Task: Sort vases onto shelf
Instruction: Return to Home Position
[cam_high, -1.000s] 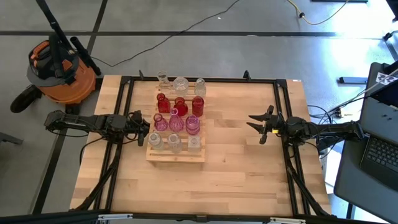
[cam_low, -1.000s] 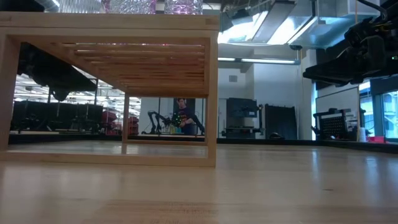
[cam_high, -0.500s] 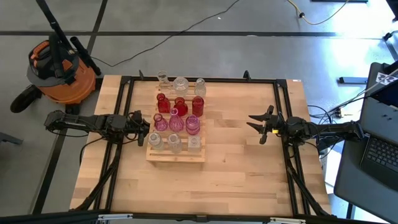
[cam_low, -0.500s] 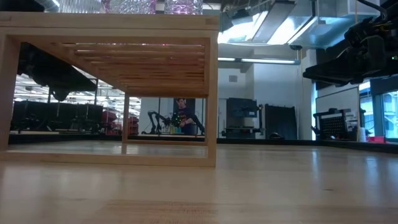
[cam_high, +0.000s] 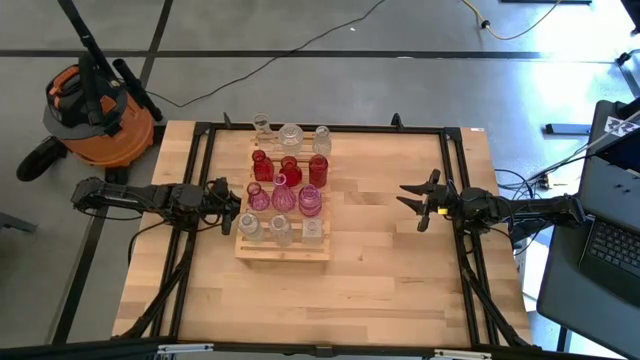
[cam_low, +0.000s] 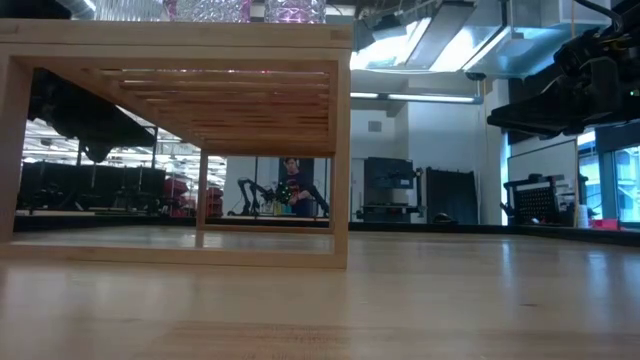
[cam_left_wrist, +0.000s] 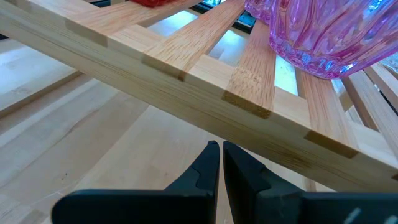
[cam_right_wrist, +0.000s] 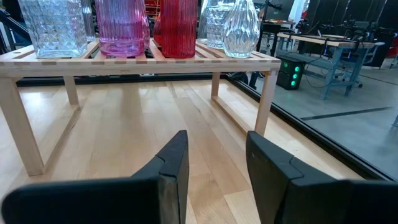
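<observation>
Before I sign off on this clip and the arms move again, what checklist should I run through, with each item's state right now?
1. Left tool empty: ok, fingers shut on nothing.
2. Right tool empty: ok, fingers open with nothing between them.
3. Right tool away from the shelf: ok, bare table lies between.
4. Left tool away from the shelf: cannot tell, it sits right at the shelf's left edge.
5. All vases on the shelf, none loose on the table: ok.
6. Rows grouped by colour: ok, clear, red, pink, clear.
</observation>
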